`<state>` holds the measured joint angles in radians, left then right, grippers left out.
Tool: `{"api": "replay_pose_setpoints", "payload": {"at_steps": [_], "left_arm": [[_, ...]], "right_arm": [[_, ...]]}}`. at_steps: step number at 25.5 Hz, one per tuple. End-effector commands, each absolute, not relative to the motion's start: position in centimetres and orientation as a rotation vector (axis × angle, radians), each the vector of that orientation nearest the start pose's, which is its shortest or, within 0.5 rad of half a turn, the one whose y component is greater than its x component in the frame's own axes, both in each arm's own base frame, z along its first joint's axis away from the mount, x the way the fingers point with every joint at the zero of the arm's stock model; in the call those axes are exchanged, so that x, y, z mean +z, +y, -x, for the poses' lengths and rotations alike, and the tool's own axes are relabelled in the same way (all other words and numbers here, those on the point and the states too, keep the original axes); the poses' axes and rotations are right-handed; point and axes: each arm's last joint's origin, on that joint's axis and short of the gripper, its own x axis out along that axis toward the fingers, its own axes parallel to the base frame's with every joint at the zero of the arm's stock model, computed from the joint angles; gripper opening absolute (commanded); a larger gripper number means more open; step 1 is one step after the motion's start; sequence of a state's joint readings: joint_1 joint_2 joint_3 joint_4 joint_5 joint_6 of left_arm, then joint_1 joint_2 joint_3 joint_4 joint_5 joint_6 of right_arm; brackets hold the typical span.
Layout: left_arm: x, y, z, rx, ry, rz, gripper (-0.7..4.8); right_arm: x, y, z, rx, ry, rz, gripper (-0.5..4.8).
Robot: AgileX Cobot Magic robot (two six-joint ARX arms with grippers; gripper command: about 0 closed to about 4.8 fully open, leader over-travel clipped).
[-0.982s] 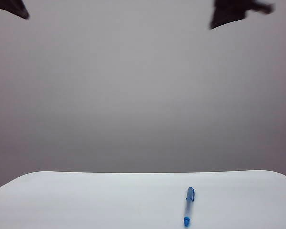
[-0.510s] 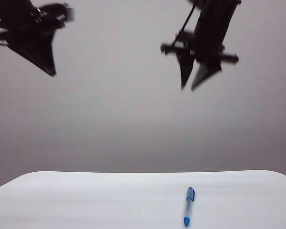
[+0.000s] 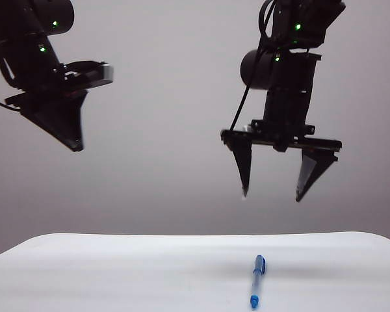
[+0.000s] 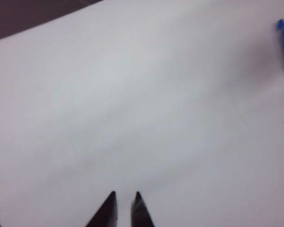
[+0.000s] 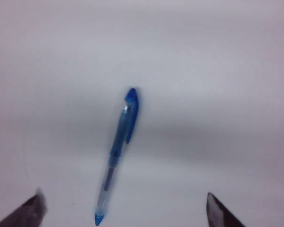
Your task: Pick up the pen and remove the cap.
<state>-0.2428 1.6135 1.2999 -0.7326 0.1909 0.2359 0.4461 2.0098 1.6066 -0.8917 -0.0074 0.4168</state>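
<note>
Right end effector hangs high over the table, and I see its jaws spread wide, I think so they can fit around the pen; left end effector waits up on the left side, jaws almost shut with a thin gap, holding nothing; the pen lies flat on the table, just below the right one, well apart from it; the cap sits on the pen.
</note>
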Motion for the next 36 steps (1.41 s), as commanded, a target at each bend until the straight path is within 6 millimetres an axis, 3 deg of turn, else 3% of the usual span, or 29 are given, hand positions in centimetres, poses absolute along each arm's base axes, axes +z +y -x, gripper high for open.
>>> {"api": "replay_pose_setpoints", "payload": {"at_steps": [1, 7, 14, 24, 26, 27, 31, 36], "left_arm": [[26.9, -8.6, -32.3, -0.53, 0.961, -0.234, 0.29], [26.9, -8.6, -32.3, -0.526, 0.961, -0.235, 0.29], [26.9, -8.6, -32.2, -0.526, 0.967, -0.235, 0.29], [26.9, -8.7, -32.2, -0.562, 0.966, -0.21, 0.35], [27.0, -8.8, -32.2, -0.594, 0.956, -0.191, 0.77], [27.0, -8.8, -32.2, -0.601, 0.952, -0.188, 1.0], [27.0, -8.8, -32.2, -0.603, 0.949, -0.187, 1.02], [27.0, -8.8, -32.3, -0.602, 0.944, -0.187, 1.02]], "right_arm": [[19.6, 18.0, -36.7, 0.059, 1.373, -0.097, 4.79], [17.4, 19.6, -36.3, 0.054, 1.412, -0.066, 4.79], [13.9, 22.2, -34.0, 0.063, 1.363, -0.098, 4.79], [11.7, 21.7, -32.9, -0.012, 1.349, -0.072, 4.79], [11.4, 21.6, -32.7, -0.021, 1.352, -0.075, 4.79], [11.1, 21.5, -32.5, -0.038, 1.354, -0.08, 4.72], [10.3, 21.0, -31.9, -0.091, 1.373, -0.106, 3.57], [9.9, 20.9, -31.7, -0.106, 1.363, -0.128, 2.7]]}}
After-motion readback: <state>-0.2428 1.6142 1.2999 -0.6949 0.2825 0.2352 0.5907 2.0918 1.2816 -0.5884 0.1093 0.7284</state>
